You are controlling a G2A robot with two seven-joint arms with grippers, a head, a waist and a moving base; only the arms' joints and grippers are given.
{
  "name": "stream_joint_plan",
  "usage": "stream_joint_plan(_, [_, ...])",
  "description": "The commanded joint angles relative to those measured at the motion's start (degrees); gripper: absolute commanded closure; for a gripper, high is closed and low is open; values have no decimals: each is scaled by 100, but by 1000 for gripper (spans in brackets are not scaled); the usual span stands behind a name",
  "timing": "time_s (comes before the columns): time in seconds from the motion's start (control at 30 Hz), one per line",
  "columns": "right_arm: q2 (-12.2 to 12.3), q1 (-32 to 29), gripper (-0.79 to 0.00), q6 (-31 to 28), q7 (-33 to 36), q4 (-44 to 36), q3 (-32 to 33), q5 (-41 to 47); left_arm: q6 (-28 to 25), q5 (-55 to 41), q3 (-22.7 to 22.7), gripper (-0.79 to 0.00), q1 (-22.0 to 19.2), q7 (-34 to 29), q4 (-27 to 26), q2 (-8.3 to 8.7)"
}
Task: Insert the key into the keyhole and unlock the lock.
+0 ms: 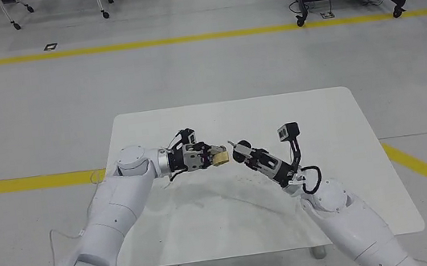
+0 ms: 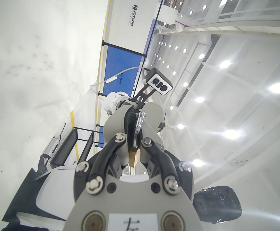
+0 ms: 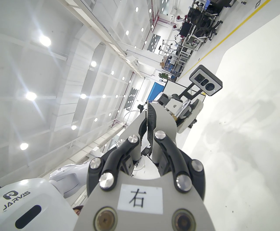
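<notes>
Two hands clenched: left hand (image 1: 209, 158) on lock (image 2: 132, 158), right hand (image 1: 242, 152) on key (image 2: 140, 122), above tabletop (image 1: 317, 119). Key tip not yet at keyhole. Next: line up, push straight, then turn.

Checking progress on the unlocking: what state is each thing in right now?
left hand: shut on the lock.
right hand: shut on the key.
lock: gripped; cannot tell whether the shackle is open.
key: gripped by its head, tip short of the lock; not in yet.
</notes>
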Motion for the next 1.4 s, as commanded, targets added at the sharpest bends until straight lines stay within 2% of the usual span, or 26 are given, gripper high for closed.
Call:
stream_joint_plan(0.0, [10, -98, 0, 14, -1, -142, 44, -7, 19, 138, 16, 0, 2, 211, 0, 5])
stream_joint_plan(0.13, [10, -98, 0, 14, -1, -142, 44, -7, 198, 345, 71, 0, 15, 563, -13, 1])
stream_joint_plan(0.3, [10, -98, 0, 14, -1, -142, 44, -7, 461, 345, 103, 0, 30, 690, -21, -21])
stream_joint_plan(0.43, [26, -251, 0, 759, -3, -418, -16, -188, 623, 154, 76, 0, 55, 602, 0, -42])
stream_joint_plan(0.6, [42, -520, 0, 1646, 33, -840, 87, 460, 953, -90, 94, 0, 43, 496, 93, -94])
stream_joint_plan(0.7, [38, -605, 0, 1712, 329, -961, 151, 1148, 1064, 55, 201, 0, 0, 482, 151, -119])
stream_joint_plan(1.03, [36, -616, 0, 1757, 285, -951, 153, 1157, 1087, 87, 224, 0, -10, 528, 177, -128])
stream_joint_plan(1.17, [66, -677, 0, 2414, 74, -1044, 223, 942, 1278, 15, 162, 0, 109, 813, 60, -114])
stream_joint_plan(1.37, [163, -1245, 0, 3566, -492, -1890, 424, 216, 1429, 68, 80, 0, 243, 1276, -207, -79])
